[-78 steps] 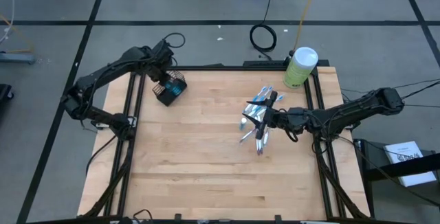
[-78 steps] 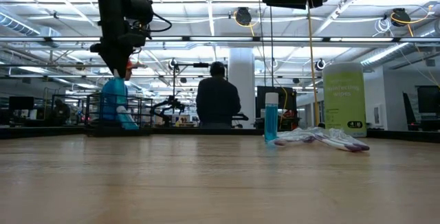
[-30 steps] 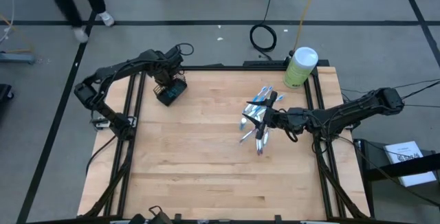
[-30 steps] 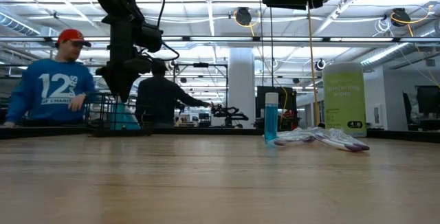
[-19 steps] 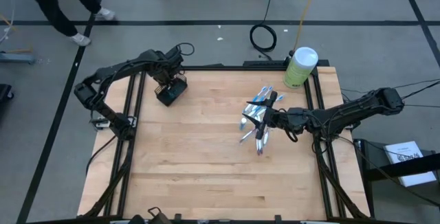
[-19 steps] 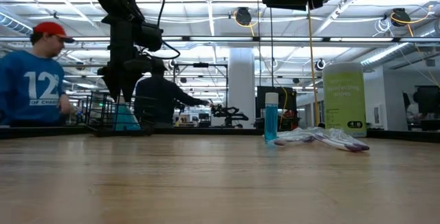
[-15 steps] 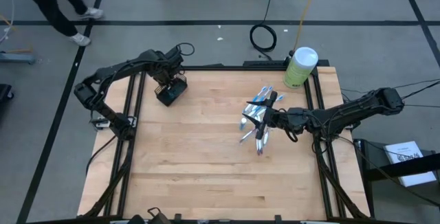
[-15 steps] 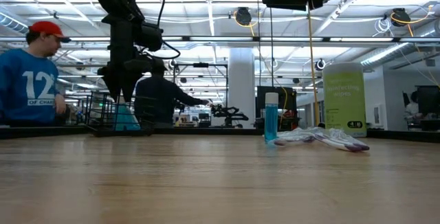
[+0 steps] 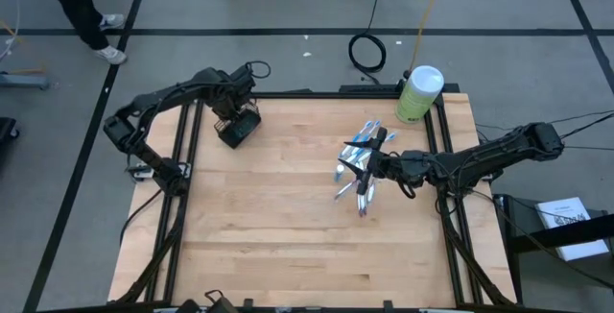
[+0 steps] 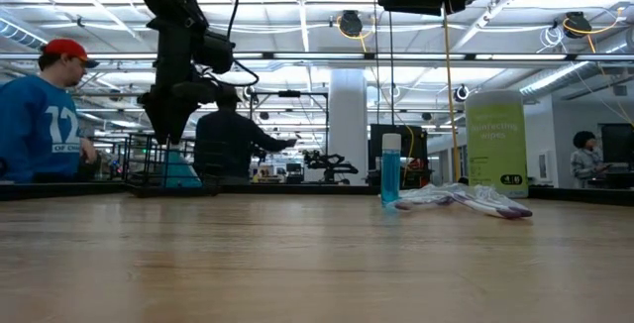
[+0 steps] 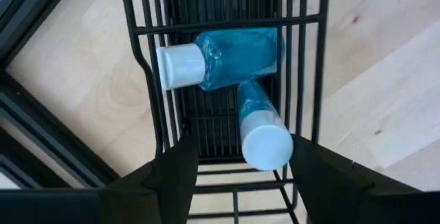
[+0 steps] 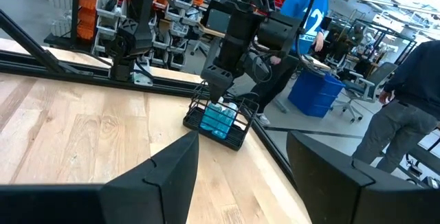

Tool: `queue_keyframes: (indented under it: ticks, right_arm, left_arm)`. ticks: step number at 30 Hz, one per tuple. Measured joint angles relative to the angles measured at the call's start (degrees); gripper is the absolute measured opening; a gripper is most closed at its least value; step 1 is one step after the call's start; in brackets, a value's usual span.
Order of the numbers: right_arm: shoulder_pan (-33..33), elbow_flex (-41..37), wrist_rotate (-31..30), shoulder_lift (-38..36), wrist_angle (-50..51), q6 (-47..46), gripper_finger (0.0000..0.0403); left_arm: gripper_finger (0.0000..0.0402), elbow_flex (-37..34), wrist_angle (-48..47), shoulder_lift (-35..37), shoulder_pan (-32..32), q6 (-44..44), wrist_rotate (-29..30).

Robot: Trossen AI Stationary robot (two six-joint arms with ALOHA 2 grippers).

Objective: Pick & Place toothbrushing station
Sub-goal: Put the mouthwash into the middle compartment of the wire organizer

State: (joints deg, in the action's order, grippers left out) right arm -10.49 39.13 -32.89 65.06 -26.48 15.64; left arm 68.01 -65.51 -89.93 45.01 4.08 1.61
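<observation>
My left gripper (image 11: 234, 172) hangs just above the small black wire basket (image 9: 239, 127) at the table's far left corner, fingers apart and empty, because two blue bottles with white caps (image 11: 237, 59) already lie inside it. My right gripper (image 9: 376, 166) waits, jaws spread, high above the loose heap of slim blue-and-white toothbrushes (image 9: 357, 159) on the pale wooden table (image 9: 288, 217), well apart from the basket.
</observation>
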Motion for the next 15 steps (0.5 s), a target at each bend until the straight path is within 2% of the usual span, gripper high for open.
queue_keyframes:
  ticks: [7, 15]
  right_arm:
    - [0.0, 0.0, 0.0, 0.0, 1.8, -1.7, 0.0212]
    - [0.0, 0.0, 0.0, 0.0, 10.5, -7.8, 0.0212]
  left_arm:
    - [0.0228, 4.9, -1.0, 0.0, 0.0, 0.1, 0.0]
    - [0.0228, 11.7, 1.5, 2.3, -0.5, -2.0, -0.3]
